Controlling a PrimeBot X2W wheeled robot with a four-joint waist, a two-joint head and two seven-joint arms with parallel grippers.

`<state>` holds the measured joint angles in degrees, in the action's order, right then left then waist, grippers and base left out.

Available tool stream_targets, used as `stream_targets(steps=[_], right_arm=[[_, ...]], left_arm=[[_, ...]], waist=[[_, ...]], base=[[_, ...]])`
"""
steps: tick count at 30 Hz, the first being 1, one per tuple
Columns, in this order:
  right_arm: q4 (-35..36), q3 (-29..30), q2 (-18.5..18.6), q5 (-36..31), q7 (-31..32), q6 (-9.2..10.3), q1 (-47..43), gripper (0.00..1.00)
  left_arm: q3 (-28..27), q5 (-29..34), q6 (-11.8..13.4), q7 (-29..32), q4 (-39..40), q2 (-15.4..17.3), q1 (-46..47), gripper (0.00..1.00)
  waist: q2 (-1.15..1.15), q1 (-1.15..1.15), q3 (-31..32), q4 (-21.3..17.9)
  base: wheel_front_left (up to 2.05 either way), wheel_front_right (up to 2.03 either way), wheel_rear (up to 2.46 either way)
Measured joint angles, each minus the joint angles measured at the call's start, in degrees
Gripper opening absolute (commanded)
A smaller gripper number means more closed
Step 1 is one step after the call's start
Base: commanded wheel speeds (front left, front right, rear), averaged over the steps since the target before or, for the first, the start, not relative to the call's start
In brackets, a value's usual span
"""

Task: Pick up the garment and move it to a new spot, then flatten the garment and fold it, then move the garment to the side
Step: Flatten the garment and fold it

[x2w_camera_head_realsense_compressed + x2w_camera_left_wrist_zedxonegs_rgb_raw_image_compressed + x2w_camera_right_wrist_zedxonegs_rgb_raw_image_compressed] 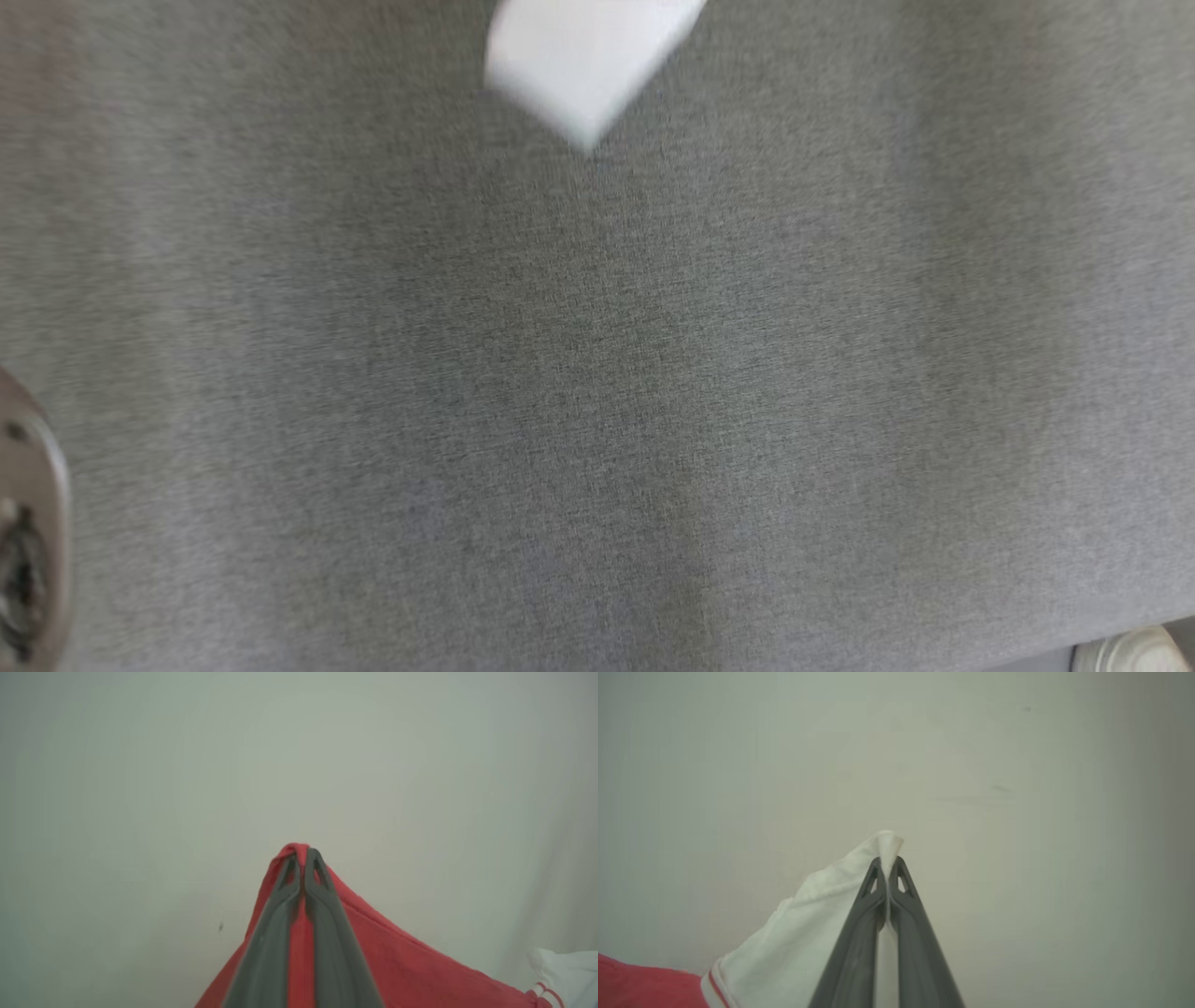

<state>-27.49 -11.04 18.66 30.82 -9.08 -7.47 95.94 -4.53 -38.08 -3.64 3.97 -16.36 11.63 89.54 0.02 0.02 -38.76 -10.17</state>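
Closest to the left wrist camera, the left gripper [303, 855] had its two dark fingers pressed together on a pinch of red cloth. This was an edge of the garment [387, 956], and a small fold poked out past the tips. From that pinch the red fabric ran off to the lower right of that view. It ended at a white part with red stripes in the corner.

The right gripper [887, 863] was clamped the same way on a white edge of the same garment. The cloth there led off to the lower left of its own view, through a striped band [714, 987] and into red beyond.

The garment was therefore held off the surface between the two pinches. Its long axis ran from one gripper to the other, with the red end at the left arm and the white end at the right. Neither arm was nearer, since each already had an end.

Behind the cloth in both wrist views stood a plain pale wall [187, 765]. The head view looked down on a grey cloth surface [597, 392]. A blurred white shape [583, 65] at its top edge was too smeared to identify.

Laying the garment on a new spot would likely depend on holding the pinches apart along that axis, so that the cloth came down spread rather than bunched.
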Motion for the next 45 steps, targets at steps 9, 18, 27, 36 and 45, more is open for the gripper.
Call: stream_targets(steps=[9,18,27,36,45], right_arm=[[-0.8,7.8,-2.0,-9.9,-5.9,0.00,12.9,0.00],[0.3,3.1,-1.9,-9.7,-6.0,0.00,4.4,0.00],[9.5,-2.7,3.3,-2.4,-6.0,0.00,-13.1,0.00],[17.8,-3.4,9.3,2.8,7.4,0.00,-35.5,0.00],[25.8,3.7,5.8,3.3,24.1,0.00,-62.7,0.00]], left_arm=[[0.9,0.2,-2.8,-7.7,-4.4,1.5,10.7,0.00],[4.8,-2.6,-3.5,-10.5,-9.0,2.3,3.4,0.00],[11.5,-11.0,-3.8,-11.8,-3.9,4.9,-12.0,0.00],[17.2,-16.5,-3.7,-6.9,2.1,6.9,-33.5,0.00],[19.0,-19.7,-2.6,-6.1,3.9,7.4,-57.5,0.00]], waist=[[-0.02,-0.02,-3.3,-0.9],[-0.02,-0.01,-5.4,0.6],[-0.02,-0.02,-2.5,1.9],[-0.03,-0.03,6.0,2.9],[-0.03,-0.04,16.5,3.8]], base=[[0.00,0.00,0.00],[0.00,0.00,0.00],[0.00,0.00,0.00],[0.00,0.00,0.00],[0.00,0.00,0.00]])
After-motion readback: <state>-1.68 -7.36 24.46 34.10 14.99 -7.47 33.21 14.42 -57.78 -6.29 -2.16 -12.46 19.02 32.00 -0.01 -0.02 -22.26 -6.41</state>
